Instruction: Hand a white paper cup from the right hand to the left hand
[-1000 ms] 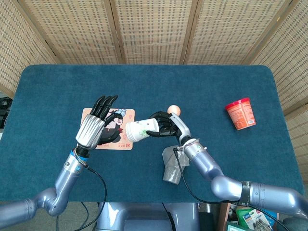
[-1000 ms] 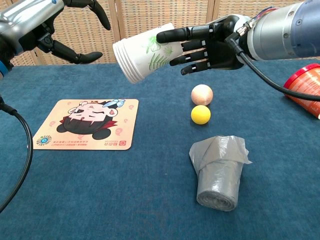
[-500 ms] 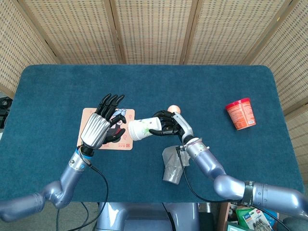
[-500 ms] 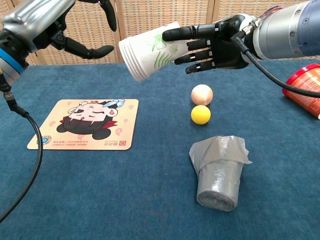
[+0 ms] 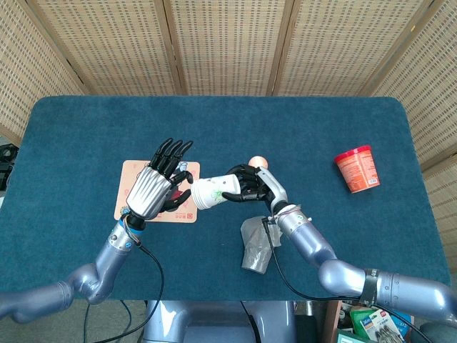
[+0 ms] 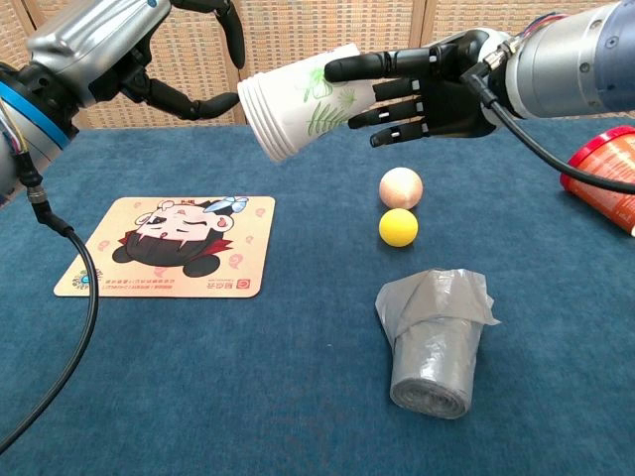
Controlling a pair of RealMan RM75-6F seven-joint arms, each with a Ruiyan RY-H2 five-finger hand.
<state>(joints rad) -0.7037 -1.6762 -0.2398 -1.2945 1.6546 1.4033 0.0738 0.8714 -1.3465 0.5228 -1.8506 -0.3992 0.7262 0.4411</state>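
Observation:
A white paper cup (image 6: 301,106) with a green leaf print lies on its side in the air, its rim end pointing left; it also shows at the middle of the head view as the cup (image 5: 206,191). My right hand (image 6: 427,91) grips it from the right, fingers along its side (image 5: 246,184). My left hand (image 6: 129,55) hovers open just left of the cup's rim, fingers spread and curved toward it, not touching (image 5: 158,184).
A cartoon coaster (image 6: 171,260) lies below the left hand. A peach ball (image 6: 401,186) and a yellow ball (image 6: 398,227) sit under the right hand. A grey bag roll (image 6: 435,342) lies in front. A red tub (image 5: 357,168) is far right.
My left hand has moved right toward the cup's rim, closing the gap. The right hand and cup shifted slightly right and hold steady.

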